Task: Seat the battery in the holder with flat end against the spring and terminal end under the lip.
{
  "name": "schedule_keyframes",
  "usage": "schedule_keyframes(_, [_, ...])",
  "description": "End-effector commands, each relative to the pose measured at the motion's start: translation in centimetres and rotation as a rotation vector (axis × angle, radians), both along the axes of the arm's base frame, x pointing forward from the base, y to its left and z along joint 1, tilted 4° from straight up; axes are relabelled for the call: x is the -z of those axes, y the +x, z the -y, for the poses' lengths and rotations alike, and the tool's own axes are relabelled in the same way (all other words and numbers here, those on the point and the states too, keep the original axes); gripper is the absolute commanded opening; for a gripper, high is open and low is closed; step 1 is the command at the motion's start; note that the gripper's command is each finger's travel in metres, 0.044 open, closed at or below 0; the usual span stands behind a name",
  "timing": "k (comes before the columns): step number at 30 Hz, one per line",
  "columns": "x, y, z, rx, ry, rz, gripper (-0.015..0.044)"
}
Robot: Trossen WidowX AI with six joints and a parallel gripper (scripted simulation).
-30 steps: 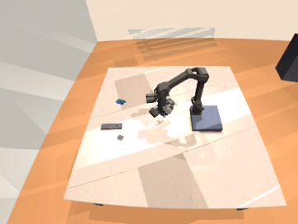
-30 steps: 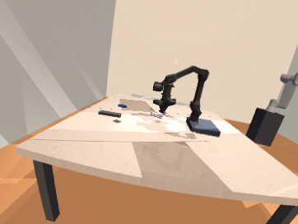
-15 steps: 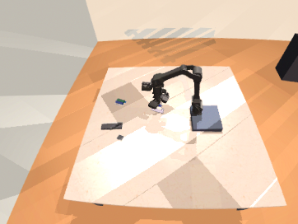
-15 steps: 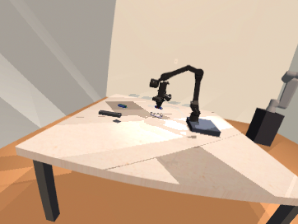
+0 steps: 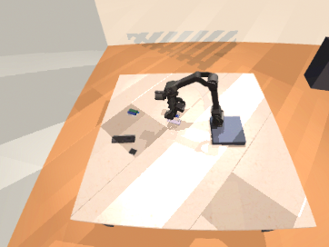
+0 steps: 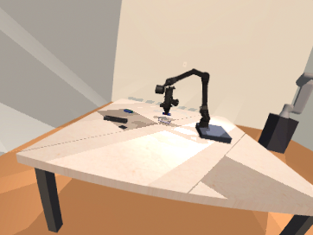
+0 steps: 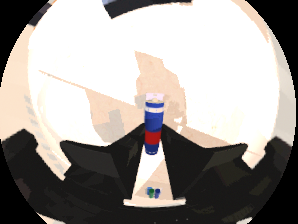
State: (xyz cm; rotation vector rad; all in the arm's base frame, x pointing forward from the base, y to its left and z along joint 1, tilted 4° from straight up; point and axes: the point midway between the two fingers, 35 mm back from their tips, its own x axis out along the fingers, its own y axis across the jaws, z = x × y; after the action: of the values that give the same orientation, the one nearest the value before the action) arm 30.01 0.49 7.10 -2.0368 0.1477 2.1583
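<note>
The fingers (image 5: 170,115) (image 6: 167,110) are standing slightly apart, the battery (image 5: 176,115) (image 6: 169,114) (image 7: 154,120) being pinched between their tips. Blue wrapping, a red band and a pale band are being shown on it; any lettering is too small to be read. In the exterior view, it is being held above the pale holder (image 5: 174,122) (image 6: 164,121). A dark bar (image 5: 123,139) (image 6: 115,119) is lying well apart, near a small dark block (image 5: 133,152) (image 6: 123,127).

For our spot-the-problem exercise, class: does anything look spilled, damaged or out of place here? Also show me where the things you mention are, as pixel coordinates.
Nothing stands out as spilled or damaged. The claw (image 5: 170,119) (image 6: 167,113) (image 7: 152,125) grips the blue-and-red battery (image 7: 154,120); the dark bar (image 5: 123,139) (image 6: 115,119) simply lies on the tabletop (image 5: 136,195) (image 6: 108,160).
</note>
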Motion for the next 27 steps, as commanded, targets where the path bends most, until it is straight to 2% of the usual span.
schedule_keyframes(1, [0.8, 0.1, -0.2, -0.006, 0.016, -0.053, 0.0059])
schedule_keyframes(8, [2.3, -0.2, -0.4, -0.008, 0.029, -0.157, 0.0059])
schedule_keyframes(27, [3.0, 0.3, -0.4, -0.017, 0.045, -0.270, 0.0059])
